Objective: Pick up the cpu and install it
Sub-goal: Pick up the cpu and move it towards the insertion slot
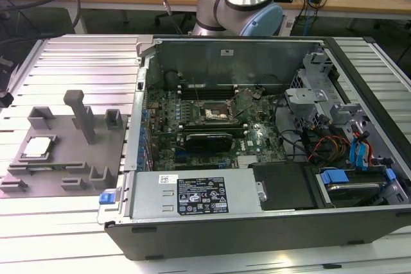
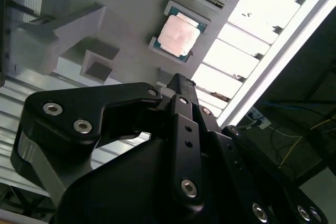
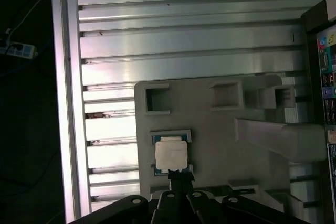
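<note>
1. Exterior view's left: cpu [image 1: 37,147] lies flat in a recess of the grey fixture plate [image 1: 70,158] on the slatted bench [image 1: 77,56].
2. Further right: open computer case [image 1: 257,229], with the motherboard socket [image 1: 215,115] inside, well apart from the cpu.
3. Both wrist views: gripper [image 3: 181,178] [image 2: 180,83] hangs over the cpu, jaws pressed together, not touching it.

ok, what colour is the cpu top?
The cpu top is pale silvery-grey, best seen in the first wrist view.
</note>
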Robot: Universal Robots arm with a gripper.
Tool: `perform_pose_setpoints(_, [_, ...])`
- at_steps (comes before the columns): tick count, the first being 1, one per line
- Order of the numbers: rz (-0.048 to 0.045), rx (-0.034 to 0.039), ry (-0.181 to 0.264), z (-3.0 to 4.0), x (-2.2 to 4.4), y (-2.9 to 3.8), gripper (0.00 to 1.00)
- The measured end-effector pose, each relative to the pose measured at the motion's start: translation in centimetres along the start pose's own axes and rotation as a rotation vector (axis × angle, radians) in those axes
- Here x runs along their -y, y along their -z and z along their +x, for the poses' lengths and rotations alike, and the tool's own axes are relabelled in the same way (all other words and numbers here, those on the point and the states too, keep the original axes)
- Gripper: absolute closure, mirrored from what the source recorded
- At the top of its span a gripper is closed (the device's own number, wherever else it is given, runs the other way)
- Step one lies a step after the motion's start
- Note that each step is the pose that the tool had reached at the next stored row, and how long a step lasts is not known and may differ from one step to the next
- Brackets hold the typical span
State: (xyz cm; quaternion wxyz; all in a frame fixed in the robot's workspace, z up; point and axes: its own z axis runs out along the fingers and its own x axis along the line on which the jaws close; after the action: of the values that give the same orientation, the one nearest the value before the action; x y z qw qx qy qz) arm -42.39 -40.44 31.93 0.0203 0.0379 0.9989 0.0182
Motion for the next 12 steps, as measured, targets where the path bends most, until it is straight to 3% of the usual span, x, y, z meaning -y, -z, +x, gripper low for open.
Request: perform_pose_setpoints(12, [0.0, 0.0, 0.0, 1.18, 0.14, -1.27, 0.89])
